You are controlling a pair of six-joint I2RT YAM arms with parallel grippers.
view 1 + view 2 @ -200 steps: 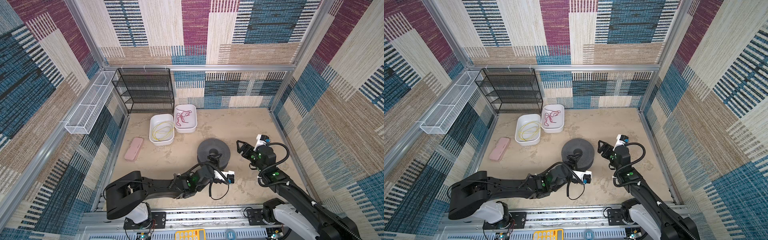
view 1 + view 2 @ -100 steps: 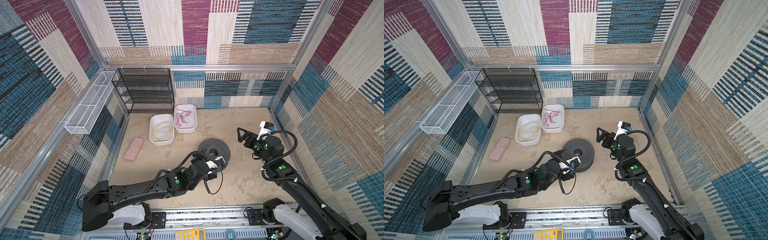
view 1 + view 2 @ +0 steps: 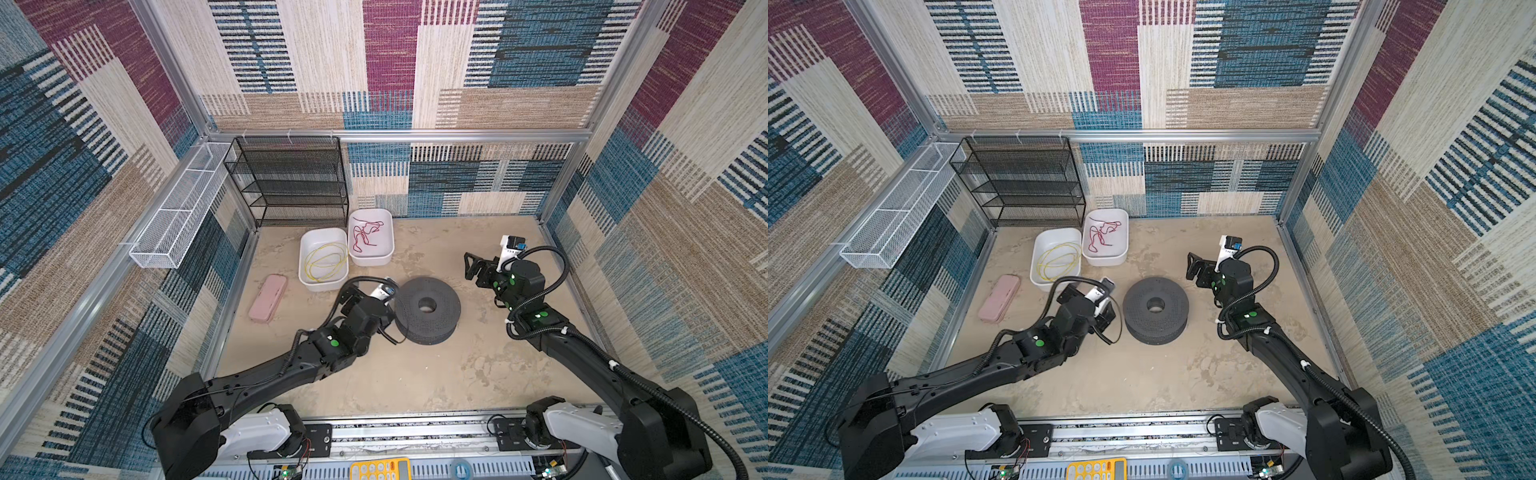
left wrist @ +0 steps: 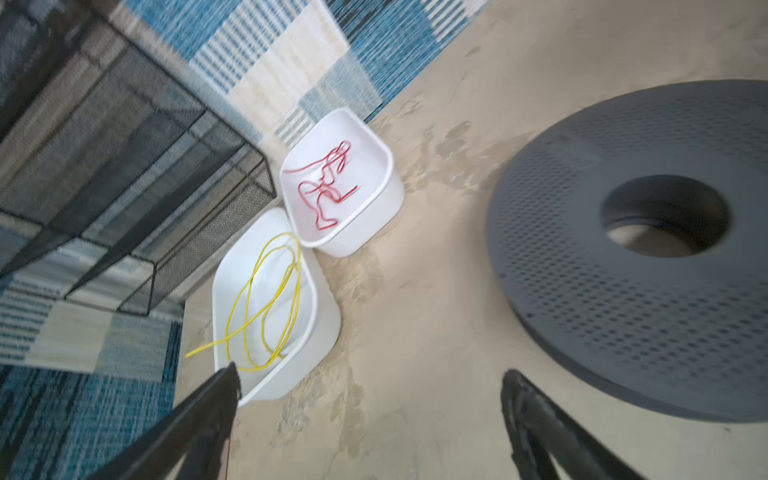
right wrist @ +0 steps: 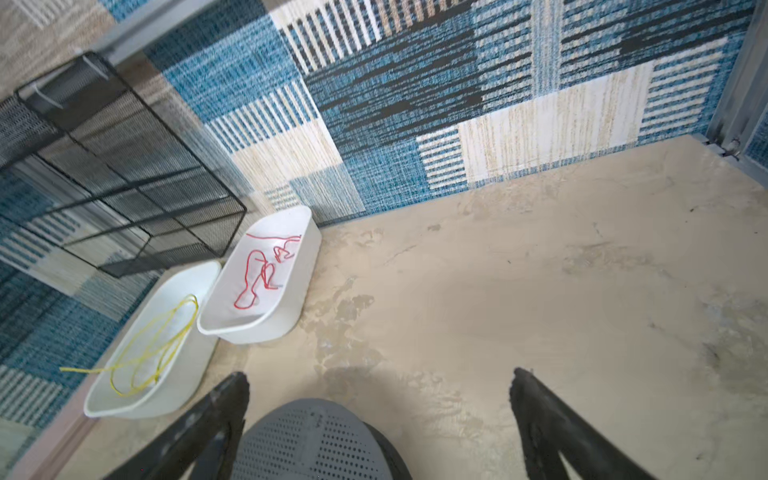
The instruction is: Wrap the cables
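Left gripper (image 4: 372,372) leftward (right gripper (image 5: 380,374) farther)

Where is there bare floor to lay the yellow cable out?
Widest: floor between the spool, the red-cord tub and the back wall, partly under the open right gripper. Also the strip between spool and front rail. Crowded: the back-left corner, with rack, yellow cables in their tub, pink case and the open left gripper.

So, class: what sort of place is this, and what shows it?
Probably a robot test cell: the left arm and right arm are mounted on a metal rail, patterned panels in an aluminium frame box in the floor, and the cables sit in two white tubs.
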